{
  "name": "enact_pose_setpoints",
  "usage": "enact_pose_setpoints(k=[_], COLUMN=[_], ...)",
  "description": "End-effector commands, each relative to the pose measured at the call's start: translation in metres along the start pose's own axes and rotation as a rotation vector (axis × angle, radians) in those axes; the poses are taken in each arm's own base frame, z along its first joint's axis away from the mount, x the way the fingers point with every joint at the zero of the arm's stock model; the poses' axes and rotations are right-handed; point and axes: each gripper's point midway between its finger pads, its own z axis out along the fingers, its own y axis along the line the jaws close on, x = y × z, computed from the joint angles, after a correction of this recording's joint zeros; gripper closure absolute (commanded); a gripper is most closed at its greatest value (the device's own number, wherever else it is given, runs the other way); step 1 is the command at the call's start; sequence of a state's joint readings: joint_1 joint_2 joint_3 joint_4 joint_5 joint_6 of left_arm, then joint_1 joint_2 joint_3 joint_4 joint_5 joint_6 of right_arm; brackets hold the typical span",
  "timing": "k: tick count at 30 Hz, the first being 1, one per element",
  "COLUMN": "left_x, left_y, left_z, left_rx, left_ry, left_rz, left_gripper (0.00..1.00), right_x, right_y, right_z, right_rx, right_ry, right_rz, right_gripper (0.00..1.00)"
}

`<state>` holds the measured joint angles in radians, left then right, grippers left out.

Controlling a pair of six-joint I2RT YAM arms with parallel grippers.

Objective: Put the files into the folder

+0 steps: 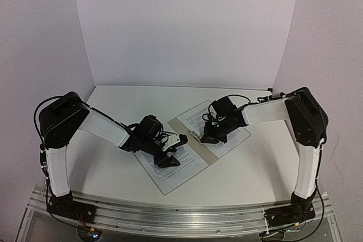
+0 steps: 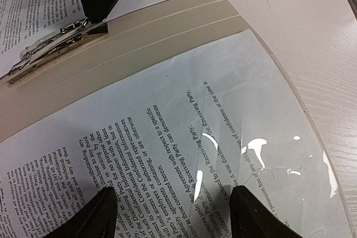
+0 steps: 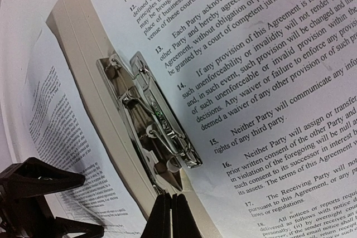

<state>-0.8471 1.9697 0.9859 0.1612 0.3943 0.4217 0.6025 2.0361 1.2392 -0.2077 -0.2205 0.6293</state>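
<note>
The folder [image 1: 207, 154] lies open mid-desk, nearer the near edge, with the left sheet [image 1: 170, 171] on one half and the right sheet [image 1: 195, 114] on the other, so the papers look mostly placed. The left gripper [image 2: 175, 215] hovers spread over the left sheet. The right gripper [image 3: 170, 215], pressed together on nothing, points at the clip [image 3: 150, 115] (whether it clamps paper is unclear). Closing remains.

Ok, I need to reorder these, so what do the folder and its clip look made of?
The folder looks like glossy clear plastic with a beige spine strip, judging by its bright glare. The clip seems polished metal: it gives mirror-like reflections.
</note>
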Motion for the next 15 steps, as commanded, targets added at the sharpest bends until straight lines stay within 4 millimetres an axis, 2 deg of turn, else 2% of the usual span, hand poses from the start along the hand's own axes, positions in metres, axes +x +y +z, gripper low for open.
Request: enact_pose_setpoints(k=[1,10,13,15], left_x=[0.030,0.030,0.030,0.030], left_y=[-0.015,-0.016,-0.016,-0.016], left_z=[0.004,0.004,0.003,0.004], left_rx=[0.057,0.062,0.064,0.064], left_ry=[0.086,0.085,0.085,0.085], left_rz=[-0.025,-0.025,-0.025,-0.025], left_gripper=[0.31,0.31,0.31,0.31], right_x=[0.090,0.097,0.097,0.089], right_y=[-0.141,-0.158,-0.155,-0.143], right_z=[0.029,0.035,0.035,0.032], right_rx=[0.444,0.486,0.472,0.433], right_ry=[0.231,0.243,0.249,0.238], right_rz=[0.136,0.144,0.142,0.130], right_gripper=[1.00,1.00,1.00,1.00])
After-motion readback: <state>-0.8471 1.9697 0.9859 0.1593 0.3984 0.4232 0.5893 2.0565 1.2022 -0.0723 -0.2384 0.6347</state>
